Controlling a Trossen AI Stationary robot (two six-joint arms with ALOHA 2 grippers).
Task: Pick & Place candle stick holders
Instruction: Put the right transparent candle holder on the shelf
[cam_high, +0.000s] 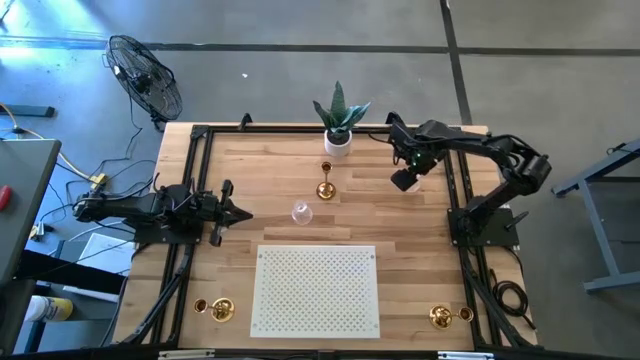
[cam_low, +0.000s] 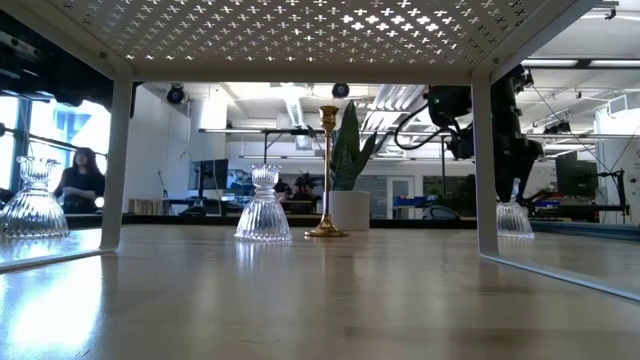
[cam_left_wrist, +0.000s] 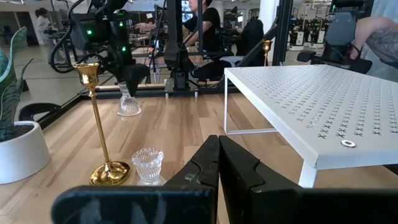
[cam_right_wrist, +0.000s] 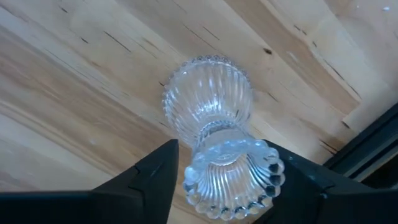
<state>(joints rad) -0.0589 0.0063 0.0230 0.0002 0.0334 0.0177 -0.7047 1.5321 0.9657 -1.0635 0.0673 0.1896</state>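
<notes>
The right gripper (cam_right_wrist: 217, 171) stands over a glass holder (cam_right_wrist: 214, 134) near the table's right rail, with its fingers spread on both sides of the holder's cup and, as far as I can judge, not yet pressing it. The main risk is that the ribbed glass is slippery: if the fingers close off centre, the holder could tip or slide out, and it could roll toward the rail (cam_high: 452, 190), which is just beside it. Toward the middle of the table there is open wood, so moving inward looks safe, but a tall gold holder (cam_high: 325, 183) and the plant pot (cam_high: 338, 143) are near that path and could be knocked over. Another glass holder (cam_high: 301, 212) lies between the arms. The left gripper (cam_high: 232, 211) waits at the left side, fingers pressed together. The raised white mat (cam_high: 316, 290) has gold holders (cam_high: 220, 309) at both front corners.
</notes>
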